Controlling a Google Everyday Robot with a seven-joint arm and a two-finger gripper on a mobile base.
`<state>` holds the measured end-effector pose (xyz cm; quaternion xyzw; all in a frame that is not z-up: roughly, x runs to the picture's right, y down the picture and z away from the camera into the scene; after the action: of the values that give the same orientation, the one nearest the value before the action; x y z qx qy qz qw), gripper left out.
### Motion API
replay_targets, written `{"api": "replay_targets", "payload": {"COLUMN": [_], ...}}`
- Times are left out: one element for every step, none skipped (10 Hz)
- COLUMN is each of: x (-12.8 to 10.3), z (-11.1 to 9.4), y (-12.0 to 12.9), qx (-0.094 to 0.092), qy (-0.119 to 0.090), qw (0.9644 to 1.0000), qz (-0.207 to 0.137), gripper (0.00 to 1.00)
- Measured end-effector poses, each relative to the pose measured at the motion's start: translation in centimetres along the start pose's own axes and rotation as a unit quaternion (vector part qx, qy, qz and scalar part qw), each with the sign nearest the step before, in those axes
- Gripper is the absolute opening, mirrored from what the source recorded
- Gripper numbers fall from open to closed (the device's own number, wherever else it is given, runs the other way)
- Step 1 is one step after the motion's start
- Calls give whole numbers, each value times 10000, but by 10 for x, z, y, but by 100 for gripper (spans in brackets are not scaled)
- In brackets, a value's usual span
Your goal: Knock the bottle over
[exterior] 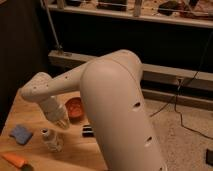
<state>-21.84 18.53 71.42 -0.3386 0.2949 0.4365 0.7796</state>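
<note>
None of the job looks done yet: the bottle [51,140] stands up on the counter [22,114] near the red bowl [75,108], and the hand [61,121] hangs just above it, open or shut I cannot tell, so the push is left.

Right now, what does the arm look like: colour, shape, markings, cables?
The arm is smooth, cream-white, with fat rounded links; a row of small dark holes on the thin link, dark slots on the big one. No cables show. The gripper, same pale colour, hangs beside the red bowl.
</note>
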Motion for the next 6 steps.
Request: {"api": "replay_targets", "payload": {"x": [3,8,13,13,10,3], "z": [0,-1,-3,-4,-5,-4], "y": [8,15,19,17,13,10], "qx": [-254,-535,-772,-847,-938,-1038], "qy": [213,555,1041,1312,1666,1928], "qw": [9995,9970,9914,9874,9805,9738], "qz": [-5,30,165,266,447,616], "gripper": [0,0,0,0,0,0]}}
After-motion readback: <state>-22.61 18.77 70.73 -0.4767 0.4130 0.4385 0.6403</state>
